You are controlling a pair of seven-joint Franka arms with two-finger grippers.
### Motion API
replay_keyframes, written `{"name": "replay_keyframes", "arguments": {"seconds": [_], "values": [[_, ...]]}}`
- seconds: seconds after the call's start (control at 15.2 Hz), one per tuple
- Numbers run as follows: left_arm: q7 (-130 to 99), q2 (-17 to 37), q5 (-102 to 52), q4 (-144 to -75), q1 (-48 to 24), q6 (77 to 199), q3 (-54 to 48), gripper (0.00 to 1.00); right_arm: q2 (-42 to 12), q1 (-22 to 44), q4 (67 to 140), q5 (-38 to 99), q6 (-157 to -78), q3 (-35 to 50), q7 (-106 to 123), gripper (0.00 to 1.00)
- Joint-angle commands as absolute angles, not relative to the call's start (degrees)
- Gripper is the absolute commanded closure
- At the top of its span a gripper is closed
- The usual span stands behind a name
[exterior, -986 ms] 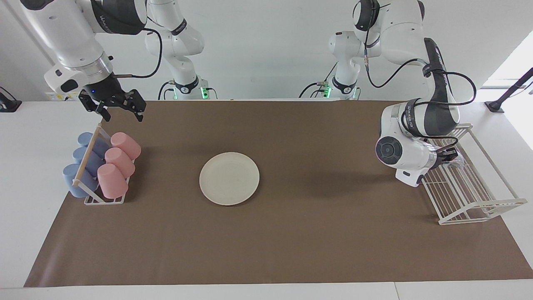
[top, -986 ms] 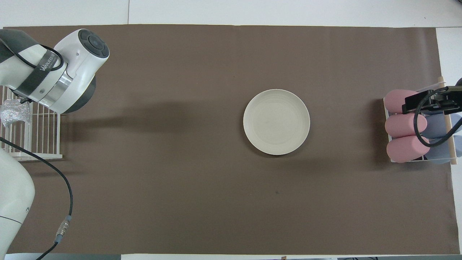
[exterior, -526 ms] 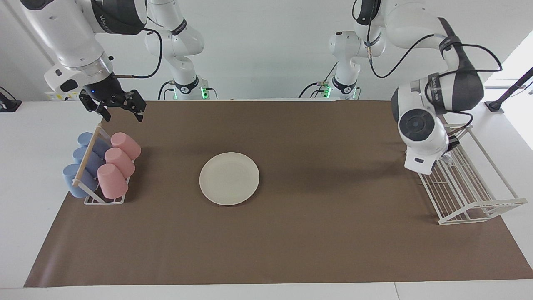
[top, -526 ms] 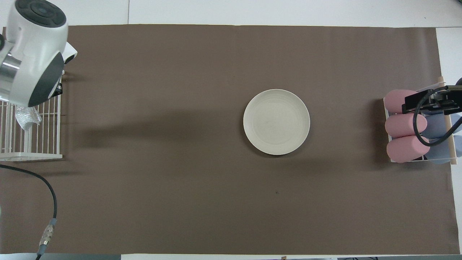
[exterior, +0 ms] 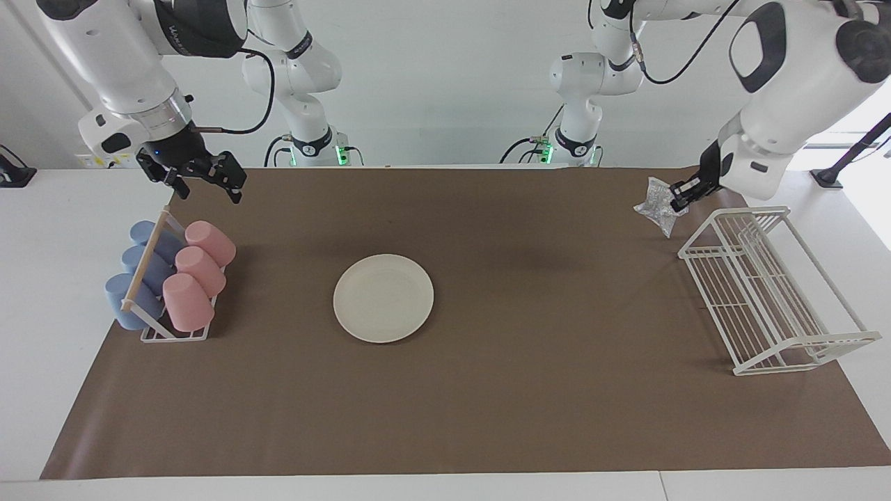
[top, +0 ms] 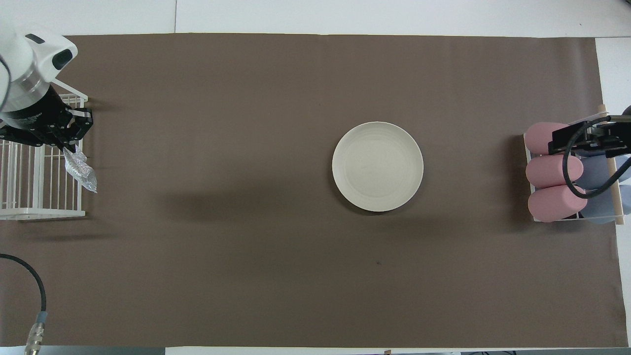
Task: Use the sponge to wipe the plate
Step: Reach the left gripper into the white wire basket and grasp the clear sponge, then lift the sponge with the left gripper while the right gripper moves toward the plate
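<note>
My left jaws (exterior: 679, 200) are clamped on the sponge (exterior: 654, 204), which dangles in the air by the wire rack (exterior: 769, 292). My right jaws (exterior: 202, 181) wait wide open, empty, above the cup rack (exterior: 167, 278). The plate (exterior: 383, 298) sits mid-tabletop.

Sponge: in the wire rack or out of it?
Out. The sponge hangs pinched in the left gripper, raised over the mat beside the wire rack; no part of it touches the rack.
</note>
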State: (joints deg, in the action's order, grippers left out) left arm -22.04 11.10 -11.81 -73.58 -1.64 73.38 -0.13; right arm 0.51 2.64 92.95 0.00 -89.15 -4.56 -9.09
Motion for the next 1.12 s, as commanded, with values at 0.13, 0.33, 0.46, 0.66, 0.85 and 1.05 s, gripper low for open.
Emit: {"name": "replay_keyframes", "arguments": {"seconds": [0.13,0.33,0.46,0.66,0.85,1.05], "values": [[-23.03,3.72,-32.73,-88.37,4.03,78.02,-0.44,1.0,2.11,2.46,93.34,1.32,-86.66,-1.76,-19.66,0.0],[-21.72,-3.14,-43.65,-102.78,4.49,86.98,-0.53,1.0,2.55,2.46,93.16,1.41,-86.57,2.18,-30.2,0.0],[-17.61,-7.27,-50.06,-110.96,3.69,91.91,-0.61,1.0,2.99,2.46,93.16,1.41,-86.05,5.34,-38.37,0.0],[-10.4,-13.95,-59.64,-123.71,0.72,100.43,-0.79,1.0,3.95,2.46,93.08,1.49,-85.34,10.0,-51.27,0.0],[-2.83,-18.01,-67.92,-130.5,-2.88,104.32,-0.79,1.0,4.48,2.46,92.99,3.24,-85.6,17.64,-72.34,0.0],[3.14,-18.63,-71.36,-132.53,-6.85,105.12,-0.88,1.0,6.41,4.47,95.17,6.41,-89.1,22.76,-95.39,0.0]]}}
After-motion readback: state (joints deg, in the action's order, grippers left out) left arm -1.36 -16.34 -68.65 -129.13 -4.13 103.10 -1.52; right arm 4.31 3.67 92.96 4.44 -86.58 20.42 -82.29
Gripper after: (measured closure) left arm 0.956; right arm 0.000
